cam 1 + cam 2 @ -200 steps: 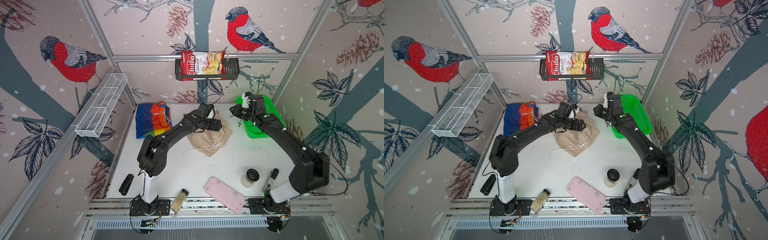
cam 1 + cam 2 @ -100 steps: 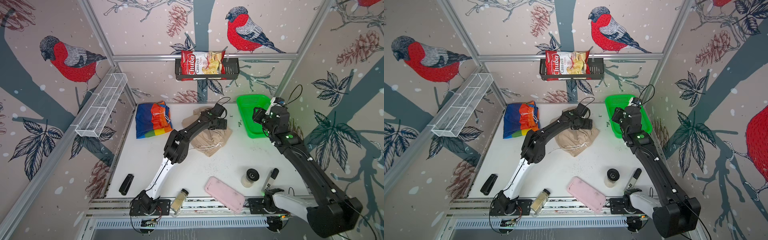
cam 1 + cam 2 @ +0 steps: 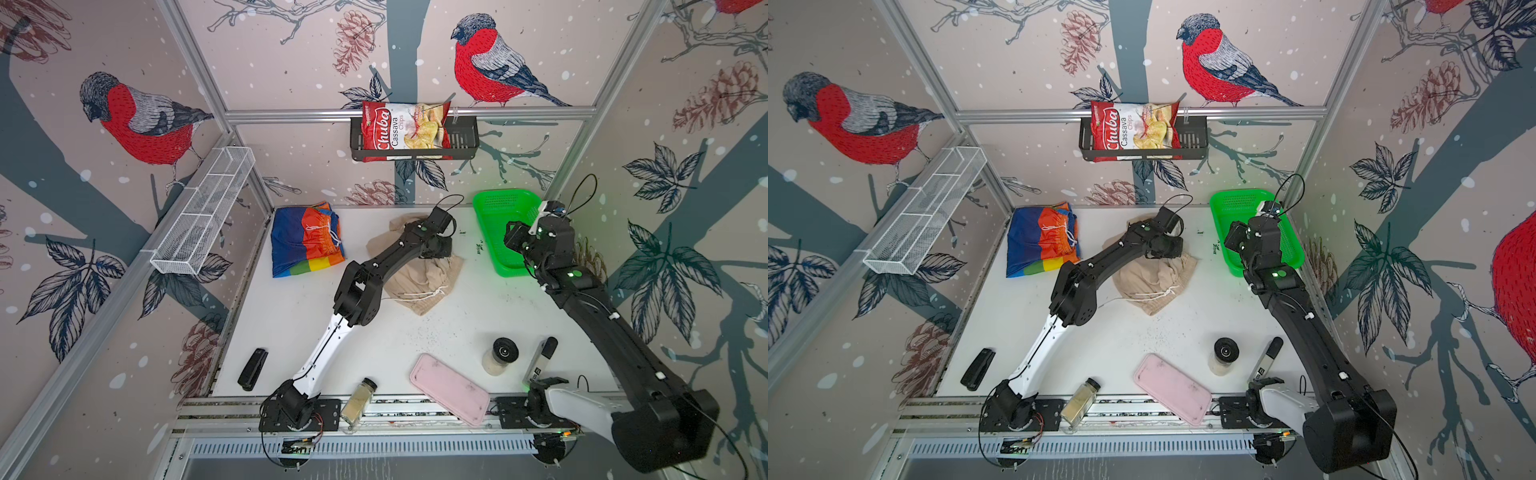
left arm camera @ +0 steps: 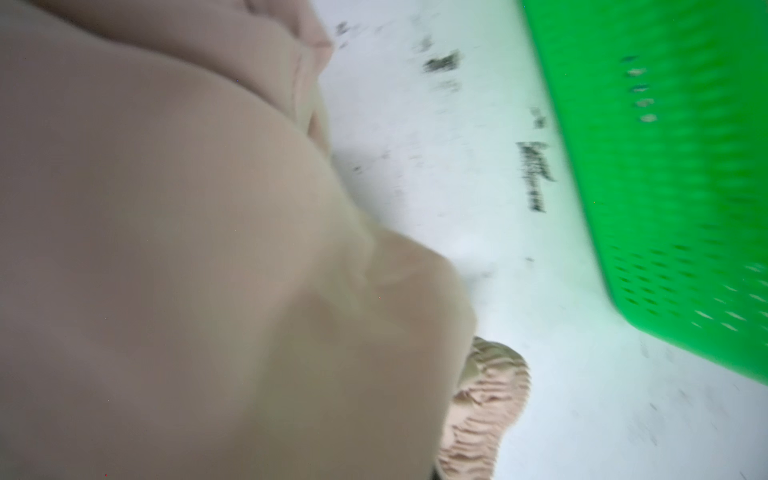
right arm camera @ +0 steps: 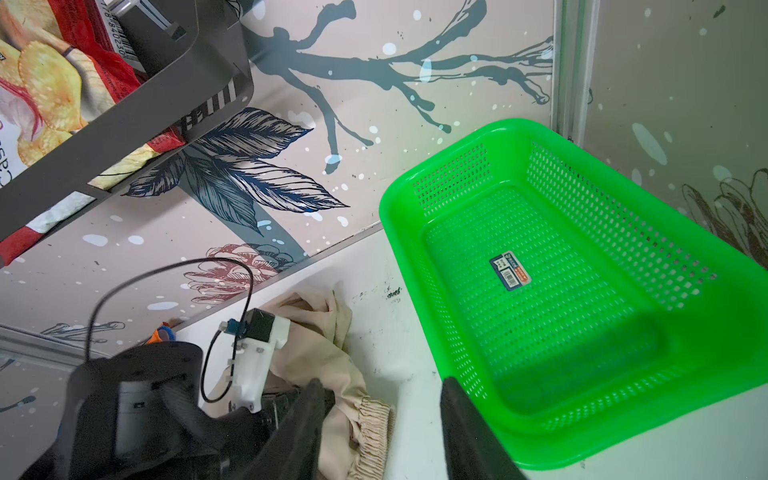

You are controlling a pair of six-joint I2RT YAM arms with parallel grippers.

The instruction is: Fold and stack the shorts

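Note:
The rainbow shorts (image 3: pixel 307 239) (image 3: pixel 1042 239) lie folded at the back left of the table. Crumpled mid-table are the beige shorts (image 3: pixel 419 278) (image 3: pixel 1154 278), with a gathered waistband (image 5: pixel 374 419). My left gripper (image 3: pixel 440 247) (image 3: pixel 1169 247) is down on their far right part, shut on a bunch of beige cloth. That cloth (image 4: pixel 166 249) fills the left half of the left wrist view and hides the fingers. My right gripper (image 3: pixel 512 237) (image 5: pixel 382 388) hangs open and holds nothing, high above the left part of the green basket.
A green mesh basket (image 3: pixel 494 199) (image 5: pixel 386 208) stands at the back right, with nothing in it. Along the front lie a pink case (image 3: pixel 449 388), a jar (image 3: pixel 500 355), a marker (image 3: pixel 540 361), a spice bottle (image 3: pixel 358 399) and a black stapler (image 3: pixel 252 368). A chips bag (image 3: pixel 405 131) sits in a wall shelf.
My left gripper has reached further right over the beige shorts and shut on the cloth. My right arm has drawn back to the basket side, its jaws wider.

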